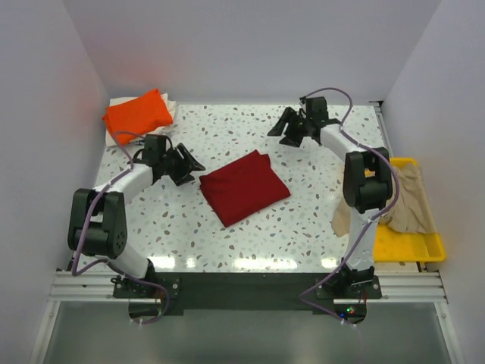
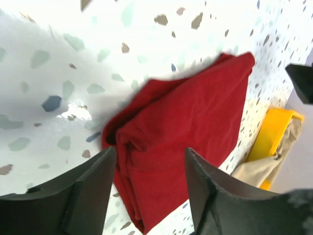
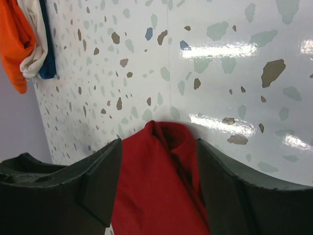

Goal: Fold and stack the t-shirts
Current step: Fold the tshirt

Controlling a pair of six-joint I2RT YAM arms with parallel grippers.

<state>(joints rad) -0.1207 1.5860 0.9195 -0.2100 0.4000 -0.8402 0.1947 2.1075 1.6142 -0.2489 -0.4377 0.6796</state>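
Lower right, the beige t-shirt [image 1: 409,201] draped the yellow tray [image 1: 409,246]. Mid-frame the folded dark red t-shirt [image 1: 244,186] lay on the counter [image 1: 227,129], our left pincer [image 1: 184,163] and right pincer [image 1: 288,130] spread near it (holding nothing). We judged it needed carrying flat onto the orange t-shirt [image 1: 138,114], upper left.

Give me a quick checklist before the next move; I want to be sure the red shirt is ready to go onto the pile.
1. Dark red shirt folded, flat mid-table: ok.
2. Left gripper open, holding nothing: ok.
3. Right gripper open, apart from the shirt: ok.
4. Orange shirt folded in the far-left corner: ok.
5. Beige shirt folded: not ok, it hangs crumpled over the yellow tray.
6. Dark red shirt's underside smooth: cannot tell.
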